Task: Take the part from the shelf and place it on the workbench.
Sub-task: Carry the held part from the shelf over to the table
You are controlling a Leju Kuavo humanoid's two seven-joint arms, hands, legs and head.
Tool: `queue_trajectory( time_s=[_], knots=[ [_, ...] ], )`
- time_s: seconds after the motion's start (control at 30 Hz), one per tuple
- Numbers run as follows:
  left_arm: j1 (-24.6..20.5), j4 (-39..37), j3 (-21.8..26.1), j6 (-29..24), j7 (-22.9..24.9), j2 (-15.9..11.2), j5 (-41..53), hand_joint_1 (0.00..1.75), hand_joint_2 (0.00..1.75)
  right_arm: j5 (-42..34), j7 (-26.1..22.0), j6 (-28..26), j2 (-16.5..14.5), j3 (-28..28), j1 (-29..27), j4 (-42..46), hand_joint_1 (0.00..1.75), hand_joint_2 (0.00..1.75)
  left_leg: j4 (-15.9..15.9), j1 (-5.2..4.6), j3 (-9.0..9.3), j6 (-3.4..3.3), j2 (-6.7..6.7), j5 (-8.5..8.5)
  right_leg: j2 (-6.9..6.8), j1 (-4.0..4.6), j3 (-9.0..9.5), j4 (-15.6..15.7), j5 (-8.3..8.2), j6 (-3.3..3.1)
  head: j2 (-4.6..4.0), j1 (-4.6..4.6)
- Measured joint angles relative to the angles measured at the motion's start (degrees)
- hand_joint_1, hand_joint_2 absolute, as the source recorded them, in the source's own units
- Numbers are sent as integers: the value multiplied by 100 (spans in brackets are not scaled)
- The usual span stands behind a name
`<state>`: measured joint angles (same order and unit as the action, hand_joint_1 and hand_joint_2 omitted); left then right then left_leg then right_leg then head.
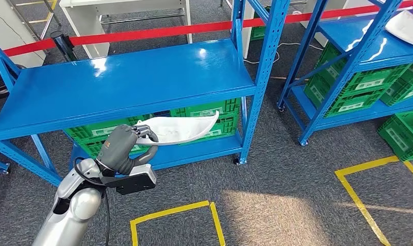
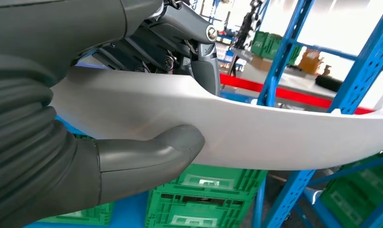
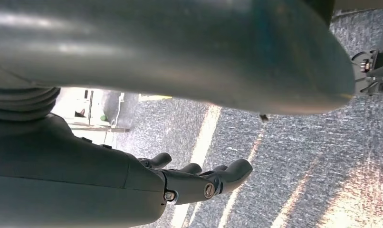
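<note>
Shelf (image 1: 127, 82): glossy blue. Crates (image 1: 214, 110) under its top board: green, white labels. Part (image 1: 186, 128): plain white. Left hand (image 1: 123, 146): grey cover, darker fingers. Right hand (image 3: 199, 178): dark grey. Barrier tape (image 1: 143, 33): red. Floor (image 1: 276, 189): speckled grey carpet with yellow line squares.

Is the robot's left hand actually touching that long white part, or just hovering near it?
Touching. The left wrist view shows the left hand gripping the white part: its thumb presses one face, darker fingers the other. The head view agrees.
</note>
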<state>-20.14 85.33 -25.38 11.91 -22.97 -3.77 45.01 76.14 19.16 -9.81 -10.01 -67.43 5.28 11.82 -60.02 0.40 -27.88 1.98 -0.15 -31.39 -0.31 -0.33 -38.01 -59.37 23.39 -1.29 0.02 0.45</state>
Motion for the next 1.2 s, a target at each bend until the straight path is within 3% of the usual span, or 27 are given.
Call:
queue_trajectory(
  time_s=[0.03, 0.1, 0.13, 0.17, 0.2, 0.27, 0.3, 0.33, 0.37, 0.4, 0.43, 0.5, 0.53, 0.6, 0.63, 0.67, 0.77, 0.8, 0.83, 0.9, 0.93, 0.97, 1.03, 1.07, 1.13, 1.2],
  knots=[
    [-8, -9, 4, -7, -9, -4, -6, 157, 175, 4, -1, 6, 0, 0, 0, 0, 0, 0, 178, -17, 85, -38, -9, -64, -1, 0, -13, 12, -56, 35, 0, 2],
    [-3, -23, 15, -16, -19, -16, -11, 157, 175, 10, -2, 11, 1, 0, -10, 0, 0, 0, 234, -28, 34, -140, 4, -11, 2, -12, -31, 38, -147, 107, 0, 1],
    [-1, -29, 18, -17, -20, -21, -11, 157, 175, 11, -8, 11, 1, 0, -18, 0, 0, 0, 238, -23, -12, -200, 16, 49, 9, -19, -62, -1, -83, 139, 0, 4],
    [0, -33, 20, -18, -21, -25, -13, 157, 175, 13, -11, 11, 1, 0, -26, 0, 0, 0, 248, -16, -73, -255, 30, 118, 16, -23, -117, -135, 98, 165, 0, 9],
    [0, -36, 20, -18, -22, -26, -13, 157, 175, 13, -10, 9, 2, -1, -31, 0, 0, 0, 253, -9, -146, -295, 43, 194, 23, -31, -195, -381, 380, 181, 0, 13],
    [5, -46, 20, -18, -23, -28, -14, 157, 175, 14, -4, 6, 2, -1, -30, 0, 0, 0, 240, -20, -322, -326, 47, 341, 27, -29, -351, -1076, 952, 200, 0, 20],
    [8, -56, 20, -18, -22, -30, -14, 157, 175, 14, -1, 3, 2, -1, -30, 0, 0, 0, 224, -26, -424, -325, 49, 416, 28, -29, -378, -1375, 1055, 204, 0, 20],
    [9, -69, 20, -18, -22, -31, -14, 157, 175, 13, -1, -2, 2, -1, -29, 0, 0, 0, 201, -30, -534, -321, 51, 484, 28, -29, -338, -1537, 1014, 202, 0, 20],
    [9, -82, 20, -18, -22, -31, -14, 157, 175, 13, -1, -6, 2, -2, -28, 0, 0, 0, 170, -31, -645, -311, 53, 547, 27, -28, -208, -1520, 872, 194, 0, 20],
    [8, -92, 20, -18, -22, -32, -14, 157, 175, 12, 0, -10, 2, -1, -27, 0, 0, 0, 133, -31, -749, -297, 55, 601, 27, -27, 22, -1311, 714, 177, 0, 20],
    [6, -98, 20, -18, -22, -31, -14, 157, 175, 12, 1, -13, 2, -1, -21, 0, 0, 0, 94, -31, -837, -279, 57, 648, 24, -23, 314, -954, 660, 151, 0, 20],
    [-3, -103, 20, -18, -24, -34, -14, 157, 175, 10, -2, -14, 4, 0, -8, 0, 0, 0, 35, -38, -951, -223, 64, 736, 23, 9, 816, -208, 767, 103, 0, 16],
    [-9, -107, 19, -18, -28, -35, -14, 157, 175, 7, -2, -16, 4, -1, -3, 0, 0, 0, 30, -36, -976, -188, 69, 786, 24, 27, 923, -4, 847, 83, 0, 16],
    [-19, -120, 18, -18, -38, -42, -14, 157, 175, -3, -3, -26, 3, -4, -10, 0, 0, 0, 56, -23, -996, -112, 75, 885, 22, 36, 902, 88, 793, 34, 0, 22],
    [-23, -130, 18, -18, -43, -47, -15, 157, 175, -9, -2, -31, 2, -6, -13, 0, 0, 0, 41, -13, -1020, -76, 67, 859, 12, 26, 860, 100, 729, -2, 0, 25],
    [-27, -142, 19, -20, -48, -55, -15, 157, 175, -13, -2, -37, 1, -8, -15, 0, 0, 0, -40, -6, -1061, -40, 57, 728, 1, 14, 805, 118, 658, -44, 0, 22],
    [-38, -186, 20, -41, -57, -81, -17, 157, 175, -11, -1, -44, -1, -9, -19, 0, 0, 0, -866, 20, -1237, 63, 39, -123, -20, -1, 569, 130, 444, -104, 0, 7],
    [-38, -201, 19, -47, -56, -89, -17, 157, 175, -7, 0, -38, -2, -9, -22, 0, 0, 0, -1197, 27, -1262, 89, 40, -278, -23, -2, 478, 128, 368, -99, 0, 5],
    [-35, -215, 19, -50, -54, -94, -17, 157, 175, -3, 0, -33, -2, -9, -24, 0, 0, 0, -1413, 33, -1234, 104, 40, -261, -27, -3, 384, 123, 291, -90, 0, 7],
    [-31, -228, 18, -51, -71, -97, -22, 157, 175, 5, 1, -9, -2, -9, -23, 0, 0, 0, -1367, 44, -958, 112, 40, 50, -33, -8, 190, 110, 139, -61, 0, 6],
    [-32, -227, 18, -51, -94, -100, -31, 157, 175, 9, 1, 8, -2, -9, -22, 0, 0, 0, -1076, 49, -683, 106, 34, 160, -32, -11, 106, 99, 69, -39, 0, 6],
    [-37, -221, 18, -36, -129, -101, -55, 157, 175, 13, 1, 27, -2, -9, -19, 0, 0, 0, -648, 44, -350, 92, 28, 144, -35, -6, 40, 83, 16, -14, 0, 5],
    [-50, -195, 17, 244, -325, -104, -374, 157, 175, 53, -1, 67, -1, -8, -18, 0, 0, 0, 74, 23, 112, 4, 17, -71, -61, 2, -33, 64, -82, 55, 0, 9],
    [-44, -178, 18, 484, -475, -107, -638, 157, 175, 79, -1, 86, 0, -6, -18, 0, 0, 0, 248, 3, 186, -56, 8, -149, -84, 2, -46, 70, -126, 98, 0, 10],
    [19, -128, 21, 937, -753, -118, -1129, 157, 175, 114, -1, 110, 1, -3, -17, 0, 0, 0, 278, -10, 129, -189, -20, -96, -110, -28, -65, 65, -164, 189, 0, 12],
    [95, -90, 25, 1099, -840, -128, -1274, 157, 175, 115, -1, 110, 1, -2, -15, 0, 0, 0, 282, -8, 54, -285, -57, 11, -75, -48, -184, -248, 106, 253, 0, 15]
  ],
)
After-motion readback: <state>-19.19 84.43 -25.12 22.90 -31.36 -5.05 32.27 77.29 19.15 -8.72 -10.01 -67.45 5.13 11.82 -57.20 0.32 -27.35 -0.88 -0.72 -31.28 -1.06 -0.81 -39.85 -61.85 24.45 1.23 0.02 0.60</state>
